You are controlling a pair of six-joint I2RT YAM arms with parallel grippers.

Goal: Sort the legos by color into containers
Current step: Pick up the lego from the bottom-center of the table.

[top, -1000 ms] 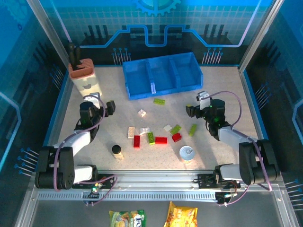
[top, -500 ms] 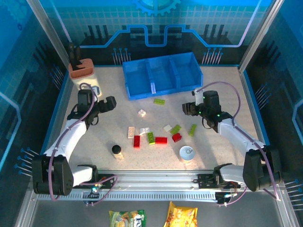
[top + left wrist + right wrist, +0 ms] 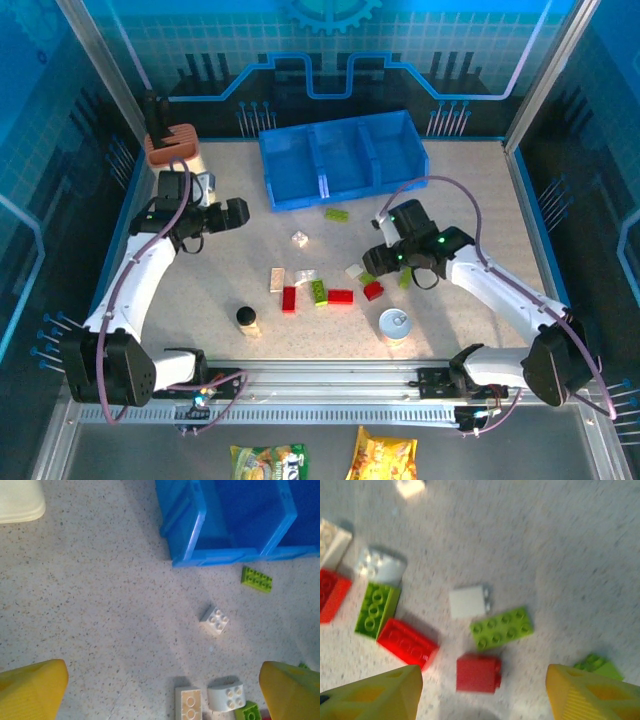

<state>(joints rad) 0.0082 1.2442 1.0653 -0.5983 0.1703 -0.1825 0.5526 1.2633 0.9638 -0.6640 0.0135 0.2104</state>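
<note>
Bricks (image 3: pixel 340 296) lie loose mid-frame on the worktop (image 3: pixel 230 270), none yet in the blue bin (image 3: pixel 322 185) above them. My right claw (image 3: pixel 482 692) hangs part open well above the bricks (image 3: pixel 478 673), still moving. My left claw (image 3: pixel 162 690) gapes wide and empty near the bin's corner.

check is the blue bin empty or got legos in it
Empty: in the blue bin all three compartments show bare floor, and the legos lie on the table.
</note>
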